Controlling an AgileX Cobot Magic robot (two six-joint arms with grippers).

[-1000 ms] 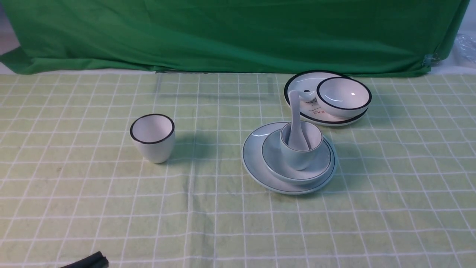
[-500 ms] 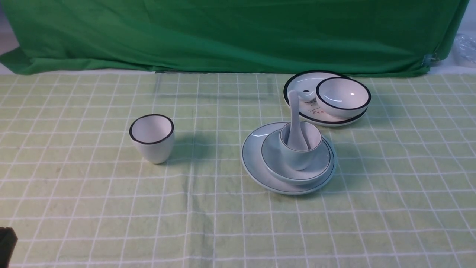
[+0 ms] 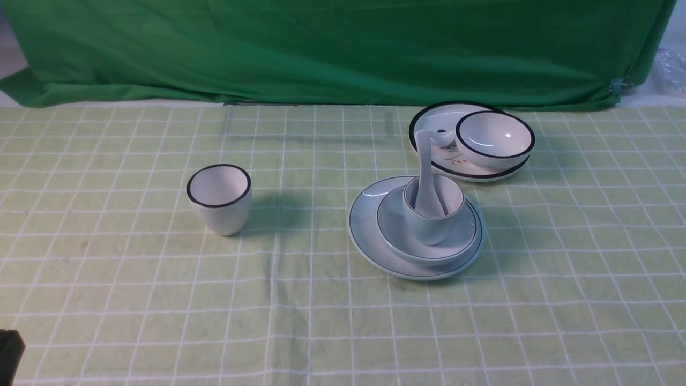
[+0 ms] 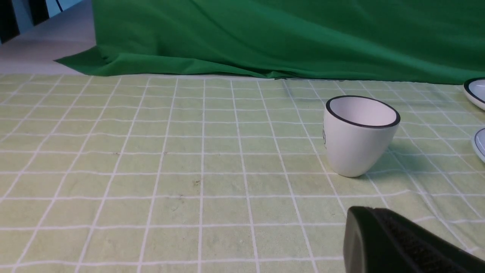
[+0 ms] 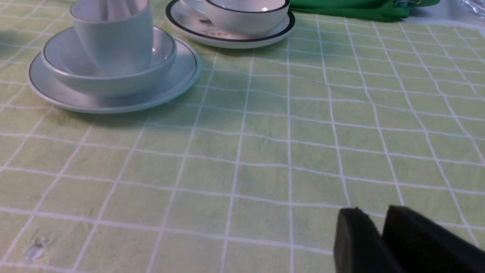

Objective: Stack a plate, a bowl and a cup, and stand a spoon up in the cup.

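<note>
The pale blue plate (image 3: pixel 367 214) lies right of the table's middle. The pale blue bowl (image 3: pixel 394 225) sits on it, and the pale blue cup (image 3: pixel 429 228) stands in the bowl. The white spoon (image 3: pixel 425 161) stands in the cup, handle up, leaning on the rim. The right wrist view shows the same stack: plate (image 5: pixel 178 81), bowl (image 5: pixel 113 85), cup (image 5: pixel 113 41). My left gripper (image 3: pixel 9 348) is only a dark tip at the front left corner; in its wrist view it (image 4: pixel 362 214) looks shut and empty. My right gripper (image 5: pixel 373 214) is partly open and empty, well in front of the stack.
A white cup with a black rim (image 3: pixel 220 198) stands left of the middle, also in the left wrist view (image 4: pixel 358 136). A white black-rimmed plate (image 3: pixel 429 115) holding a black-rimmed bowl (image 3: pixel 494 139) sits behind the stack. A green cloth (image 3: pixel 343 48) hangs at the back.
My left gripper has drawn back from the front edge to the front left corner and has stayed there for the last half second. The stack and spoon have not moved.
</note>
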